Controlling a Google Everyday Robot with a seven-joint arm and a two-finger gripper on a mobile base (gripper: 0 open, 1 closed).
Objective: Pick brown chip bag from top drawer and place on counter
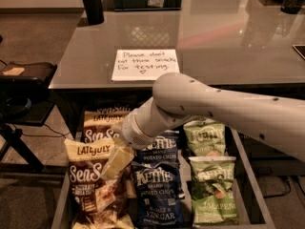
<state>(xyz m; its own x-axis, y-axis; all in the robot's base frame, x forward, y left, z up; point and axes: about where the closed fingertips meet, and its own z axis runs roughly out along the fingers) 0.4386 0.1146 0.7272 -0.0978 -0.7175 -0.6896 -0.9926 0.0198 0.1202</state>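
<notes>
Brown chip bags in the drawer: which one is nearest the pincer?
The front brown chip bag in the left row; the pincer overlaps its upper right. The other brown bag lies farther back.

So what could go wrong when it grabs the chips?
The end effector is moving down over the front brown chip bag in the top drawer. A second brown bag lies just behind it and might get pulled along. The blue Kettle bag sits right beside it and could be dragged or snagged.
</notes>
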